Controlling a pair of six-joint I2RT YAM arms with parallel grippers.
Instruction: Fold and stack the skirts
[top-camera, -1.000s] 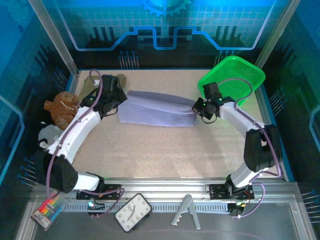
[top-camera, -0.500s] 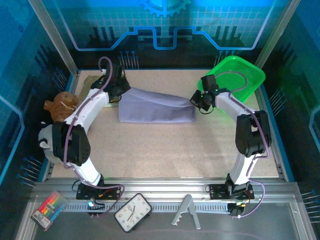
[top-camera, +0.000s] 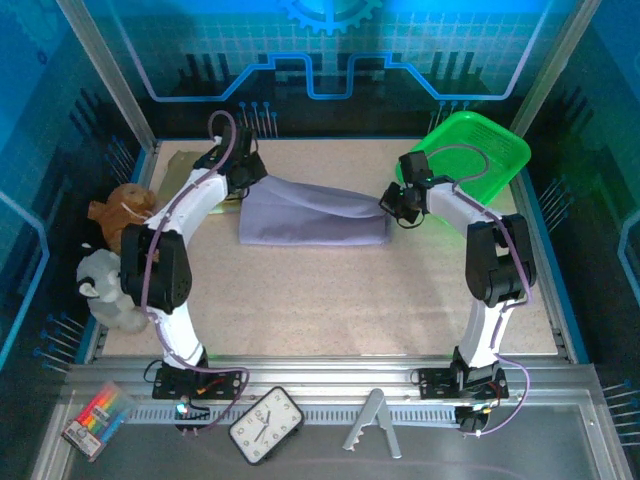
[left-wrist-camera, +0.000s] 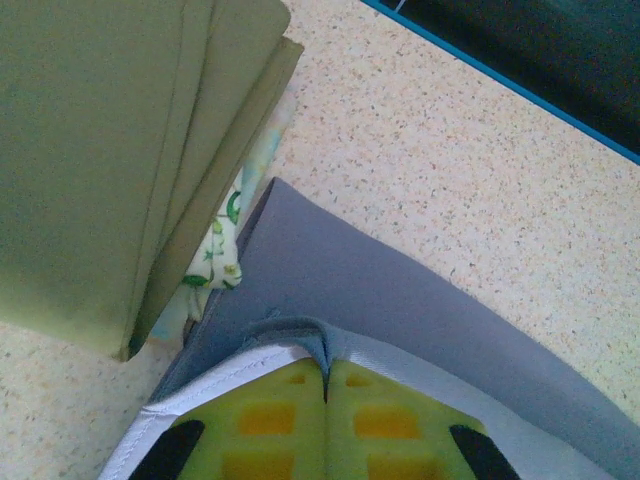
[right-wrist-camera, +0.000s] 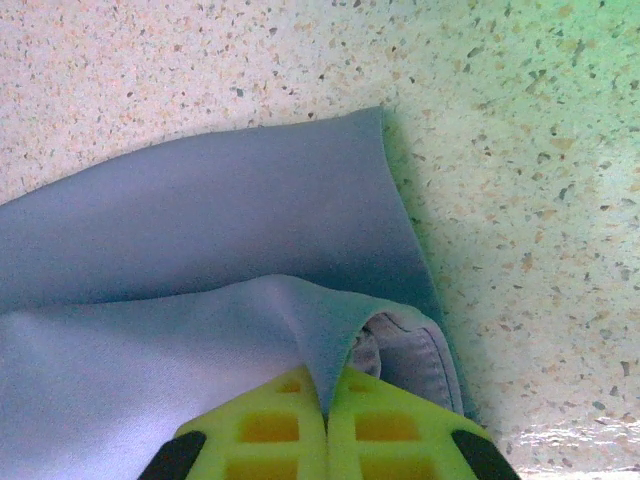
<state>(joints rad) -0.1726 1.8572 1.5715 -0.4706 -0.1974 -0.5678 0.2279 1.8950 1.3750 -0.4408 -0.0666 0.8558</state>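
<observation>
The lavender-grey skirt (top-camera: 315, 214) lies across the far middle of the table, folded over lengthwise. My left gripper (top-camera: 248, 180) is shut on its left corner (left-wrist-camera: 320, 340); a pinch of cloth stands between the fingers. My right gripper (top-camera: 392, 205) is shut on its right end (right-wrist-camera: 330, 340), with the hem curling beside the pads. The olive-khaki skirt (left-wrist-camera: 110, 150) lies folded at the far left, and the floral skirt (left-wrist-camera: 222, 250) peeks out from under it.
A green plastic basket (top-camera: 470, 155) stands tilted at the far right, close behind the right gripper. Brown (top-camera: 120, 212) and grey (top-camera: 100, 285) plush toys sit at the left edge. A clock (top-camera: 266, 424) and markers (top-camera: 95, 418) lie on the near rail.
Both grippers have lowered the skirt's held ends a little. The left arm has stretched further back and to the right, away from the folded pile.
</observation>
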